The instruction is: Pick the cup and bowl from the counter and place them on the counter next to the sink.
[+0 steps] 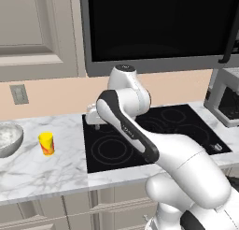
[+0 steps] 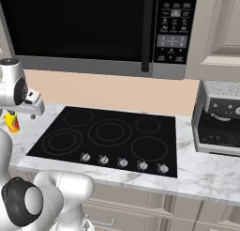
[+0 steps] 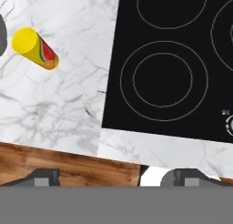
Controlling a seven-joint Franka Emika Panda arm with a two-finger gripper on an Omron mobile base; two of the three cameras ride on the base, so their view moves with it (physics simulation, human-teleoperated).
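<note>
While nothing is held, the readings run so:
Gripper [image 3: 111, 175]: jaws spread wide and empty, above the cooktop's [image 1: 154, 135] left edge.
Cup [image 1: 46, 143]: upright on the counter [image 1: 42, 173], left of the cooktop, well apart from the gripper.
Bowl [image 1: 9, 139]: further left of the cooktop, beyond the cup, partly cut off.
Handling: cup probably light, rigid, smooth; take it across its sides. Bowl wide; pinch the rim.
Materials: veined marble, glossy black glass, speckled bowl.

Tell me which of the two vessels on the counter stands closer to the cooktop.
The cup, small and yellow with a red-orange patch. The wide grey-white bowl sits farther left, beyond the cup from the cooktop.
</note>
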